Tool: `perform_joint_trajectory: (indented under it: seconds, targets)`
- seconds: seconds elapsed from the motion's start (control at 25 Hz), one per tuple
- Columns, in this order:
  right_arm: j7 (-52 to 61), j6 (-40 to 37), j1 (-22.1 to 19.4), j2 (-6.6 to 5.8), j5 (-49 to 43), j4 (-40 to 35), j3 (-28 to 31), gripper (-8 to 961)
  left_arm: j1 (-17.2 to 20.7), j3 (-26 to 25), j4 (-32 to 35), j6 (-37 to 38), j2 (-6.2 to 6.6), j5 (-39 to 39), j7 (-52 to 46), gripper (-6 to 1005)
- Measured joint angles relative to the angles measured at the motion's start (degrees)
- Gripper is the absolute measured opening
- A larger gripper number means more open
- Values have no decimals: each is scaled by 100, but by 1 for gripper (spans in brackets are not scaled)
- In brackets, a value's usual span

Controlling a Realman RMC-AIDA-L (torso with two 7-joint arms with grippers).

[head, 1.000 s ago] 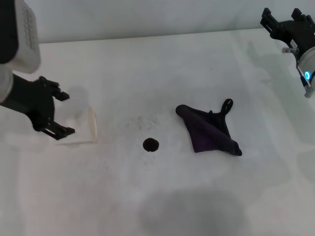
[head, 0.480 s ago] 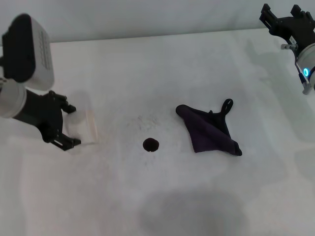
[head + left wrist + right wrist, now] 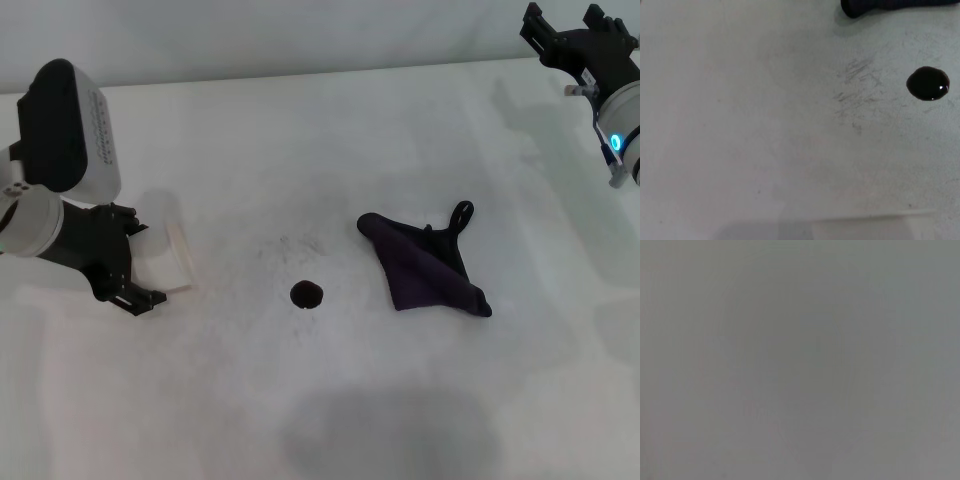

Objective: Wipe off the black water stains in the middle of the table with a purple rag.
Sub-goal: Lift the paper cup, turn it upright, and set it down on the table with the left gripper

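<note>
The black water stain (image 3: 307, 294) is a small round blot in the middle of the white table (image 3: 300, 130). It also shows in the left wrist view (image 3: 927, 83). The purple rag (image 3: 420, 265) lies crumpled to its right, its loop (image 3: 460, 213) pointing away; one corner shows in the left wrist view (image 3: 875, 5). My left gripper (image 3: 140, 265) is low at the left, open at a white paper cup (image 3: 165, 255) lying on its side. My right gripper (image 3: 565, 35) is raised at the far right corner, open and empty, far from the rag.
A faint grey speckled smudge (image 3: 295, 245) lies just beyond the stain and also shows in the left wrist view (image 3: 857, 82). The table's far edge meets a pale wall. The right wrist view shows only blank grey.
My left arm has come further into view and lowered. My right gripper has risen slightly. The rag and stain have not moved.
</note>
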Motion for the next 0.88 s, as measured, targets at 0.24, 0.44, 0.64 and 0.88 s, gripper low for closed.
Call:
perform_joint_trajectory:
  seconds: [0.24,0.44,0.64,0.88]
  targets:
    - [0,0,-54,0,-4,15,-3,868,22,7,-13,-35,-7,-30,21,879]
    - [0,15,-105,0,-4,22,0,868,104,5,-13,-18,-14,-131,25,877]
    - [0,18,-117,0,-5,66,-33,868,174,5,-13,10,-12,-258,23,873]
    - [0,64,-127,0,-10,80,-46,868,204,-4,-12,9,-12,-333,-22,850]
